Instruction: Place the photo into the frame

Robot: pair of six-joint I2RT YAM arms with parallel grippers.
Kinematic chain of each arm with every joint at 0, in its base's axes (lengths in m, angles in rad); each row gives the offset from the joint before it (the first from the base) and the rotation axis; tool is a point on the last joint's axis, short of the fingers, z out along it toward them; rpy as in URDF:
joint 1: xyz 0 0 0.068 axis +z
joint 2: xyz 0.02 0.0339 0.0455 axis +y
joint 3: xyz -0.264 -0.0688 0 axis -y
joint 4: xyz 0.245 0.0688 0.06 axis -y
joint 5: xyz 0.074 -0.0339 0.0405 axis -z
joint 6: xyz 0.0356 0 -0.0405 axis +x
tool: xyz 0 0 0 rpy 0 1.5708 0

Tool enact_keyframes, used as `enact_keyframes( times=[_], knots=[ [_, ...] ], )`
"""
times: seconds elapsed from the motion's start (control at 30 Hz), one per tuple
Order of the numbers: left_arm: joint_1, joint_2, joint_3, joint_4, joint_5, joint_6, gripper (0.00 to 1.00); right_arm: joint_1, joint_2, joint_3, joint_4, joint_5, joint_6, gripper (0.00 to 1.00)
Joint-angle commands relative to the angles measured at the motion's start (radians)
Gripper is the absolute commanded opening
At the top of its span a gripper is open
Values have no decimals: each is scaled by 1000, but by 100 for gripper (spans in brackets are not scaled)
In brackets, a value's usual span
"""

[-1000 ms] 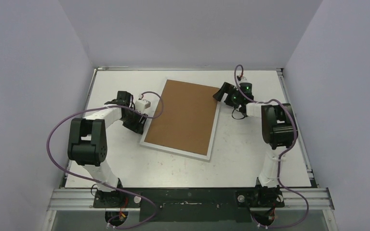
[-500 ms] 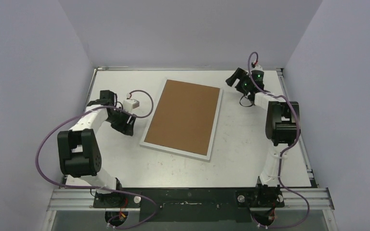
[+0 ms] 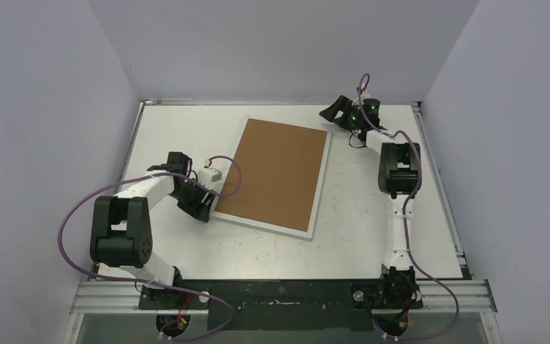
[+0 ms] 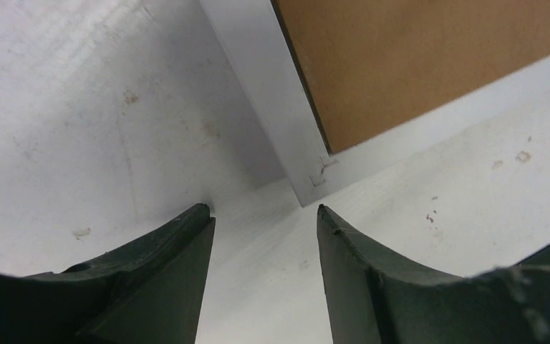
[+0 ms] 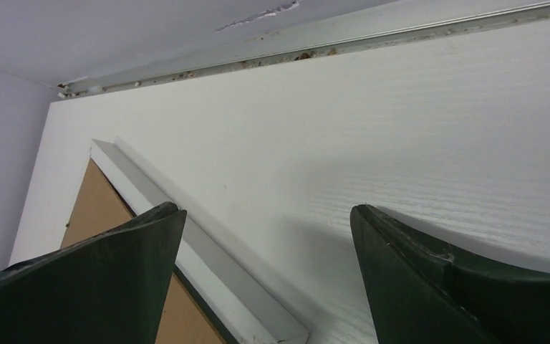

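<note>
**A:** From above, where does the frame (image 3: 276, 175) lie?

**B:** Flat on the worktop (image 3: 372, 236), back side up with its brown board (image 3: 261, 193) showing. It is turned a little askew, in the middle and nearer the far edge than the near one.

**A:** And the arms in that view?

**B:** The left gripper (image 3: 203, 210) sits at the frame's near left corner. The right gripper (image 3: 328, 112) is by the worktop's far edge, towards the right corner, just beyond the frame's far right corner.

**A:** What about the left wrist view?

**B:** Its fingers (image 4: 165, 272) stand partly apart, with only bare worktop between them. The frame's corner lies just ahead of the tips, ungripped.

**A:** And the right wrist view?

**B:** The fingers (image 5: 437, 287) are spread wide and hold nothing. Below them is worktop. The frame's white edge and board are at the lower left, and the far rail (image 5: 344, 39) runs along the top.
</note>
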Motion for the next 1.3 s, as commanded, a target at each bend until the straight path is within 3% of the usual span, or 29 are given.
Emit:
enact_keyframes(
  times=[0.0,0.37,0.67,1.03,1.27],
  knots=[
    [-24,22,16,140,-49,-81,53,14,28,9,53,-112,35,90],
    [-40,124,90,219,-106,-164,53,51,-112,-305,252,-204,87,94],
    [-26,255,223,274,-177,-231,53,79,-469,-870,412,-92,137,95],
    [-10,404,475,183,-123,-268,52,192,-1005,-1395,156,135,98,95],
    [39,443,570,106,-64,-265,52,125,-1187,-1372,-55,172,72,92]
  ],
)
